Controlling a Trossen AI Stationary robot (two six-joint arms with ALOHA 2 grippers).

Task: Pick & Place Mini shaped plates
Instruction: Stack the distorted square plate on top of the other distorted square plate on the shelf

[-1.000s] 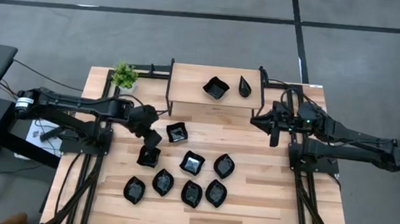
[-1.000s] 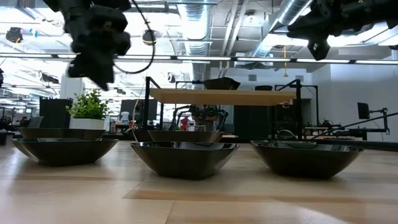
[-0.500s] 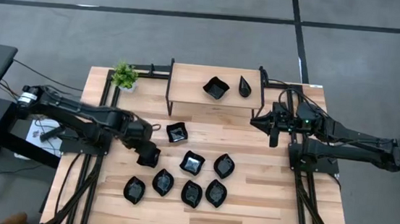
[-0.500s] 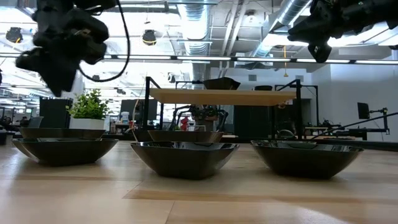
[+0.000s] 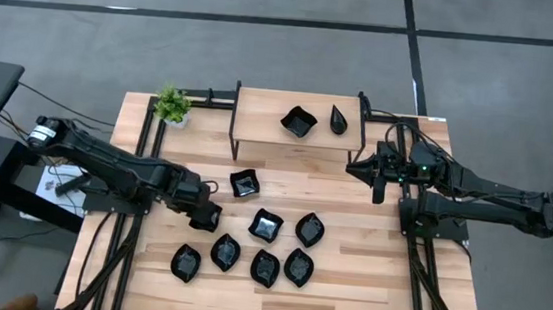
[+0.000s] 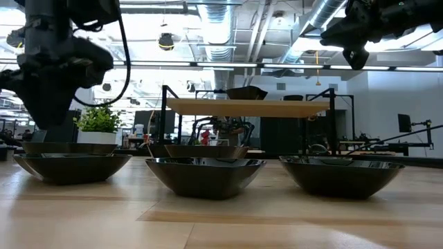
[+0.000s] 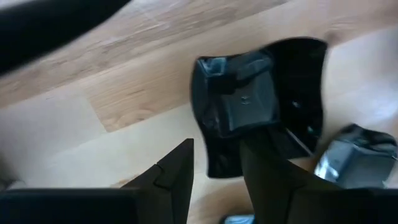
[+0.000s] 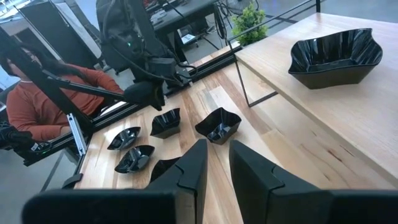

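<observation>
Lowered since earlier, left claw [image 7: 214, 171] straddles, fingers apart, a wavy plate [image 7: 273, 99], seemingly ungripped; two plates sit shelved, eight remain on the table [image 5: 366, 273].

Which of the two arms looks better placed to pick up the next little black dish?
The left, probably. The left gripper is open, down over a wavy-edged square dish among the dishes on the table. The right gripper hangs beside the raised shelf, away from them.
</observation>
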